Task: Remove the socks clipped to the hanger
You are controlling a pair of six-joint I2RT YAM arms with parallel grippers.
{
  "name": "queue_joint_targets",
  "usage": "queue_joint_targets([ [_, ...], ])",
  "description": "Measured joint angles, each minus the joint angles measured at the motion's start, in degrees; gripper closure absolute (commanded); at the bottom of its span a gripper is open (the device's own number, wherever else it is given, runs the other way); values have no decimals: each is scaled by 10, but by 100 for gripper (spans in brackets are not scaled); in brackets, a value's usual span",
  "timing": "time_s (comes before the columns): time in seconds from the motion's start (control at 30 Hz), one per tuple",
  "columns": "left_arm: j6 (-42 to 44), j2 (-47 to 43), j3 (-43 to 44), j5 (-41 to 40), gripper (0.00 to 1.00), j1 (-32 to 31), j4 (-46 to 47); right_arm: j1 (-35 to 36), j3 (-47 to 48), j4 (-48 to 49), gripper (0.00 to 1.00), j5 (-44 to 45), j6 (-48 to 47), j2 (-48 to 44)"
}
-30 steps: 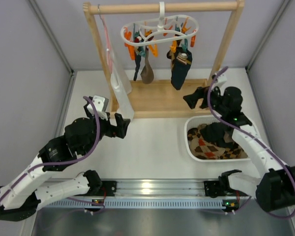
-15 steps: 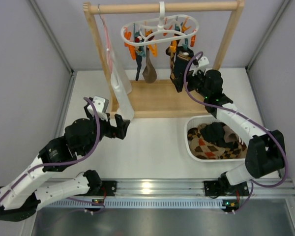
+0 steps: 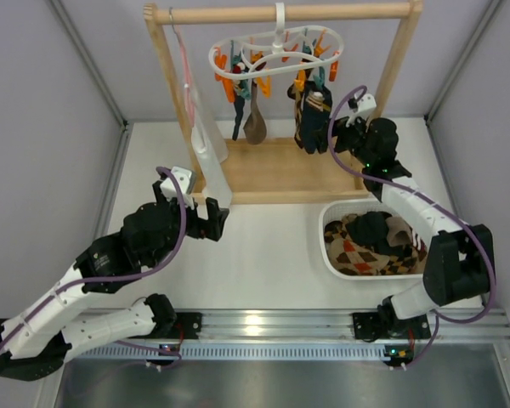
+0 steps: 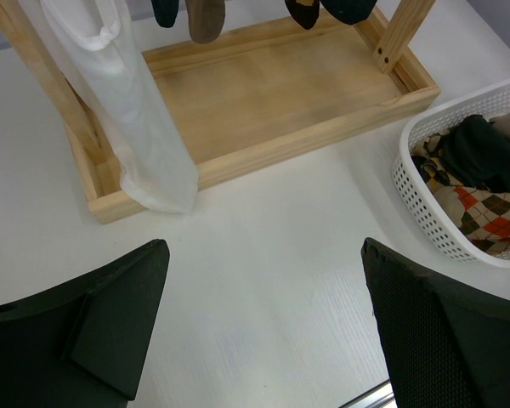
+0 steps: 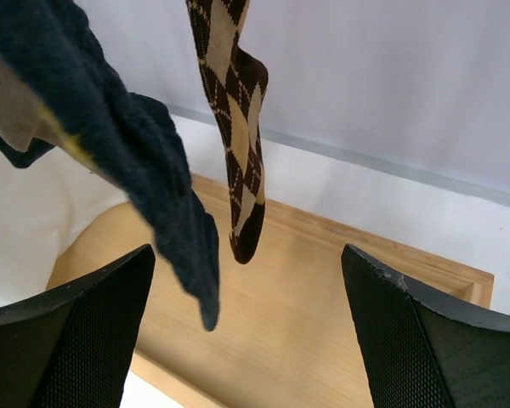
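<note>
Hanger: hooked on the top bar of the wooden rack, which stands at the middle of the worktop's far edge. Socks hang clipped under it in two bunches, a dark bunch on the right and a taupe sock beside a thin dark one on the left.

Right gripper: released, jaws spread wide, a navy sock's lower end between them. You have it at the right side of the dark bunch. The rack's right post rises close by your right wrist.

Left gripper: also spread, but empty, high over the worktop in front of the rack's near-left corner. A long white cloth on a thin pink hanger hangs between it and the left bunch.

Basket: white, perforated, by the right edge, holding loose socks, dark and orange-diamond.

Surface: white, matte. Grey panel walls stand on three sides, and a metal rail runs along the near edge.

View notes: the right wrist camera separates a navy sock in front from a brown diamond-patterned sock behind, both hanging free above the rack's base. The overhead camera merges them into one dark mass. The left wrist camera catches only sock toes at its top edge, but shows the cloth's hem hanging past the base's near rim.
</note>
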Motion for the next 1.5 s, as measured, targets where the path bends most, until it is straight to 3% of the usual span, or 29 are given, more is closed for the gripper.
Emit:
queue_joint_targets([
  [0.13,0,4,-1,1,2,0,0,-6,6,8,25,-45,0,21],
  [0.23,-2,7,-1,7,2,0,0,-6,20,22,46,-83,6,57],
  [0.27,-3,9,-1,9,2,0,0,-6,20,31,58,-94,10,68],
  [0.37,-14,17,3,8,2,0,-2,-5,19,50,77,-118,23,86],
  [0.43,-27,28,17,-4,2,0,-5,-2,11,75,96,-126,31,89],
  [0.47,-35,34,27,-9,2,0,-6,0,7,88,99,-125,32,89],
  [0.67,-66,86,132,-28,2,0,-11,27,-60,163,100,-90,49,68],
  [0.9,-74,217,324,-36,2,0,-15,118,-158,186,100,51,29,-34],
  [1.23,-17,437,569,-99,2,-12,-13,294,-160,181,100,256,-53,-68],
  [1.5,69,561,740,-135,2,-28,-14,403,-97,179,100,371,-117,-15],
])
